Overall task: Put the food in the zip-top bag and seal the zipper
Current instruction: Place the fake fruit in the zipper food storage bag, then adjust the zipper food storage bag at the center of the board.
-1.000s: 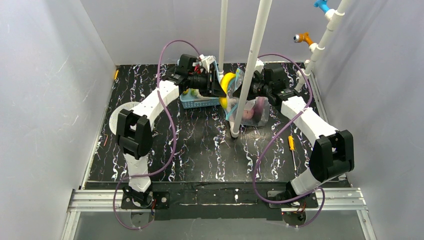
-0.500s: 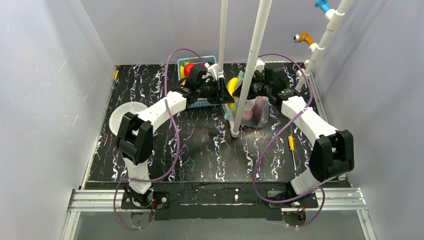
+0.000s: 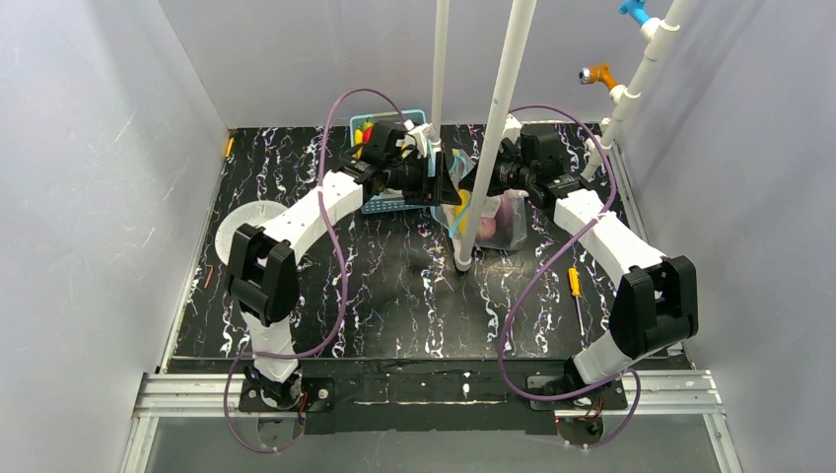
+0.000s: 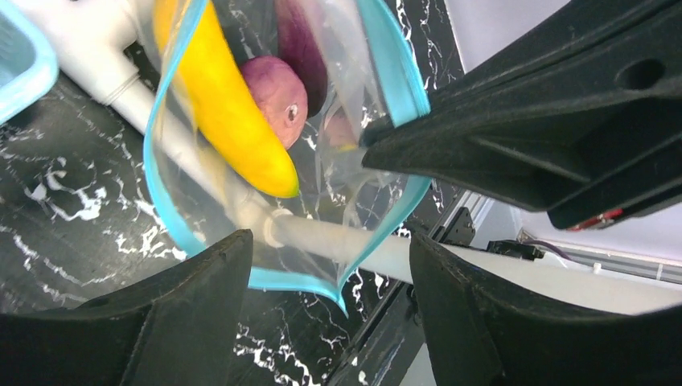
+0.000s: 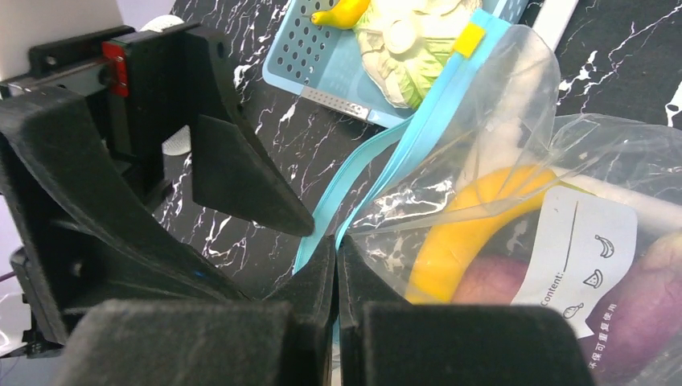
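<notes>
So banana [image 4: 229, 121] lies inside bag [image 4: 354, 185], just beyond spread L tool [image 4: 328, 241].

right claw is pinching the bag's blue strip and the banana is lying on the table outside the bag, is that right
No. The banana is not outside: it lies inside the zip-top bag beside the purple pieces, as the left wrist view shows. The right claw does pinch the blue strip.

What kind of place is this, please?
Probably a robot test booth, not a kitchen: plain white walls, robot arms bolted to an aluminium rail, a toy banana in a zip-top bag.
</notes>
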Available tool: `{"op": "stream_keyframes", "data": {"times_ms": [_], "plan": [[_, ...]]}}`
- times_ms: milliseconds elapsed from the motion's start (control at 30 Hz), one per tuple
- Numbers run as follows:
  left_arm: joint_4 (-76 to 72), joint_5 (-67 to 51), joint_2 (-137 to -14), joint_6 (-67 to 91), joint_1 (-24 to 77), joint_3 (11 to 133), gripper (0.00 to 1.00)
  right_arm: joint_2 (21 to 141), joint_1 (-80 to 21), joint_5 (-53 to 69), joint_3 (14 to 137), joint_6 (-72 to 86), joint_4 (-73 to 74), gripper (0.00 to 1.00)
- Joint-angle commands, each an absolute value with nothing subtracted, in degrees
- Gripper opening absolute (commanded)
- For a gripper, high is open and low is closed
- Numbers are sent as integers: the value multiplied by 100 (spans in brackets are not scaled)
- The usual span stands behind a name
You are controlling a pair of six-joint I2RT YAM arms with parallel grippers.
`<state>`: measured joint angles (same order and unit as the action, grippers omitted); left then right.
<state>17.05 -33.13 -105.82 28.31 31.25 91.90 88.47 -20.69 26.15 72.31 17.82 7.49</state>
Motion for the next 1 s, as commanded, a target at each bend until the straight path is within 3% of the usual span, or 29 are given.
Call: {"op": "stream_keyframes", "data": {"times_ms": [0,300,767,833,967], "plan": [[2097,-3408,-9950,2659,2841,9114,70,8723,-2070,2484,7445,1792,613,1],[2351,-2653,-9774,2936,2707,8793,64,8701,-2048,2479,7400,1909,543,1],[1513,-3248,-11042,4027,2962,9008,54,8618,-2019,2395,7356,1872,536,1],[1495,-3282,-11115,4041,3000,9085,46,8607,-2012,2384,7348,1858,535,1],[1462,-3411,-11142,4119,3012,9296,17,8618,-2004,2398,7341,1862,513,1]]}}
